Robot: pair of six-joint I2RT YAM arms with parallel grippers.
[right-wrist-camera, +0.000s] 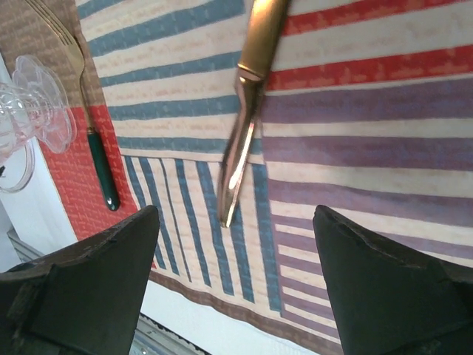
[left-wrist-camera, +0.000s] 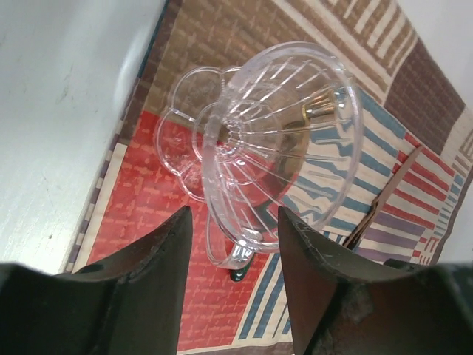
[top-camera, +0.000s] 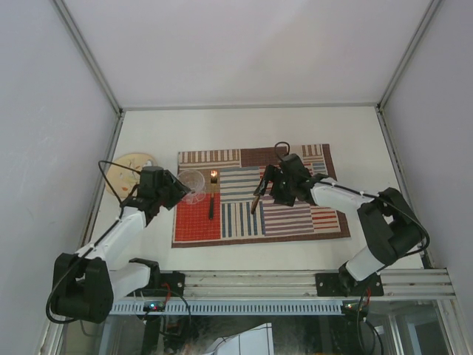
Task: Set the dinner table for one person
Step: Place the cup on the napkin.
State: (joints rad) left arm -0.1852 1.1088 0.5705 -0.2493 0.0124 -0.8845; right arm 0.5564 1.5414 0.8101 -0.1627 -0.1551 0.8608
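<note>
Jaws on both arms stand open. Right jaws hover over the knife (right-wrist-camera: pixel 244 126), whose long axis runs straight ahead between them on the placemat (right-wrist-camera: pixel 384 148). Left jaws face the glass (left-wrist-camera: pixel 281 148), just ahead. The bench (top-camera: pixel 244 126) lies beneath everything. The right arm looks better placed for the knife.
</note>
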